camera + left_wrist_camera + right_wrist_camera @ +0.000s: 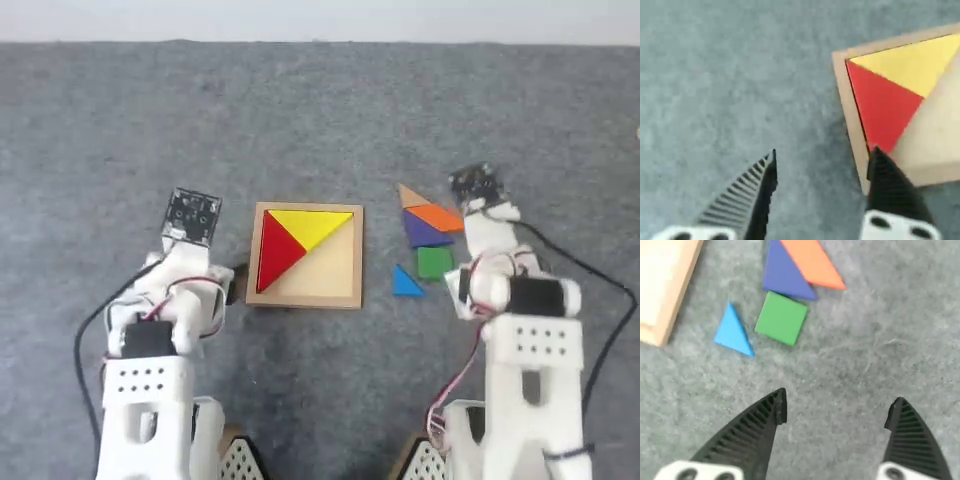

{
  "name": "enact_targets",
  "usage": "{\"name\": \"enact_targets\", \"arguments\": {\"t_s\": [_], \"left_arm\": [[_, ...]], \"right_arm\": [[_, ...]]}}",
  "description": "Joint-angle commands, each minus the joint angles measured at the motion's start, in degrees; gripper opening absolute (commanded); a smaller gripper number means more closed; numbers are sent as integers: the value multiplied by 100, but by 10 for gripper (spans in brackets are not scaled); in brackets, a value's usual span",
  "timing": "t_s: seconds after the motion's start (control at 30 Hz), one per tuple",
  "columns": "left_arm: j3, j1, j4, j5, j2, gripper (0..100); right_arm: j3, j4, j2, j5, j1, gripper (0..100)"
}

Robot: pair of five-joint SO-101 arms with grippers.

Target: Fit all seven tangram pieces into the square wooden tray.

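Fingers [762, 195] wide apart on left gripper [823, 151] and right gripper [840, 395] — both empty.

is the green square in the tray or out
Out. The green square lies on the grey mat beside the wooden tray, which holds the yellow triangle and red triangle.

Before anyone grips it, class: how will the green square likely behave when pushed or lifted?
The green square looks flat and rigid, so probably no bending or rolling. It lies flush on the grey mat, so its thin edges may resist pinching.
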Motion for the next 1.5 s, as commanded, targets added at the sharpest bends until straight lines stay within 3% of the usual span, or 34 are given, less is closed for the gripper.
{"name": "enact_targets", "arguments": {"t_s": [0.0,0.23,0.4,0.73,0.93,1.23,1.4,1.47], "left_arm": [[145,-9,-220,-79,-149,282],[910,-70,-1415,-97,-149,282],[840,-466,-1407,-79,-123,282],[875,-484,-1407,-79,-114,282],[875,-484,-1407,-79,-114,282],[875,-484,-1407,-79,-114,282],[875,-484,-1407,-79,-114,282],[875,-484,-1407,-79,-114,282]], "right_arm": [[-853,48,708,-255,-92,318],[-1468,-655,2105,211,-374,318],[-2303,-1024,3486,273,-374,318],[-4431,-1147,6123,888,-418,318],[-4967,-1095,7152,1222,-514,318],[-5890,-585,8092,809,-462,312],[-6338,-400,8303,369,-259,112],[-6391,-400,8347,352,-198,97]]}}
